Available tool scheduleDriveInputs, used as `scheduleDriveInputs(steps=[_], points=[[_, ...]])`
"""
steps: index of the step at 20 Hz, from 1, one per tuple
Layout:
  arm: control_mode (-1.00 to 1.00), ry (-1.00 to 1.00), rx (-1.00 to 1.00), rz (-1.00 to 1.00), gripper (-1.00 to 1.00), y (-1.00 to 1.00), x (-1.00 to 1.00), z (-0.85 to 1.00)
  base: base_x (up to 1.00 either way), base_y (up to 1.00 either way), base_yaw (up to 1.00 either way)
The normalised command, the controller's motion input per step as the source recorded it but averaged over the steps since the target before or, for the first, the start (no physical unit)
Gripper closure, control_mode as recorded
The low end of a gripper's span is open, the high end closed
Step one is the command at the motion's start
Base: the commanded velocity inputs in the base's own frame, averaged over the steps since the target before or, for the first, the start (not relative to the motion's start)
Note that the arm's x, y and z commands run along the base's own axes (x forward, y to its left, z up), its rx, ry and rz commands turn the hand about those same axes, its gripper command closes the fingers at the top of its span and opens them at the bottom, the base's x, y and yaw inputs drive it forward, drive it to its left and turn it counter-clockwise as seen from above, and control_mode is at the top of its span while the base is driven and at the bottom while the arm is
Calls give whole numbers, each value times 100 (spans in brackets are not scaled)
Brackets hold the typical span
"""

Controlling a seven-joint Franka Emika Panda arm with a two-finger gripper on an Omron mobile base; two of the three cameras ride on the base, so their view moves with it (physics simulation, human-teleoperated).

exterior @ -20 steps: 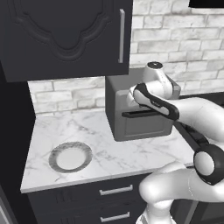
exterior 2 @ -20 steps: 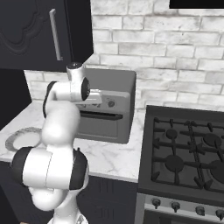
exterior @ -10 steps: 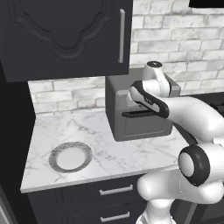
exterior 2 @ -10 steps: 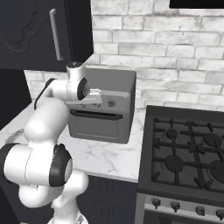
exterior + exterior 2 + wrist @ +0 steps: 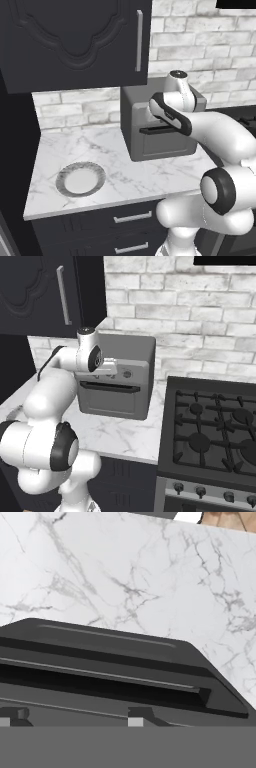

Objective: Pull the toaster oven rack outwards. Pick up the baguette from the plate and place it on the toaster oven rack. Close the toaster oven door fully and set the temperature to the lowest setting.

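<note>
Hovering above the oven door's (image 5: pixel 100 662) dark handle (image 5: pixel 105 684), the gripper (image 5: pixel 75 714) shows two parted fingertips in the hand view, while the left base view shows the plate (image 5: pixel 80 179) on the marble counter (image 5: pixel 125 170) left of the closed oven (image 5: pixel 160 125).

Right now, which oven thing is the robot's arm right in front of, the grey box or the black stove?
The grey toaster oven on the marble counter. The black stove with burner grates stands beside it, untouched.
</note>
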Motion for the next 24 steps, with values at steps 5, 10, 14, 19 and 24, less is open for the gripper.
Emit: scheduleDriveInputs(steps=[5,10,14,19,24], points=[[-100,-100,-64,21,100,-2,-88,-2,0,0,0],[-100,-100,-42,14,100,10,-73,-2,0,0,0],[-100,-100,-26,7,100,24,-62,0,0,0,0],[-100,-100,-28,7,100,22,-63,0,0,0,0],[-100,-100,-31,11,100,23,-64,0,0,0,0]])
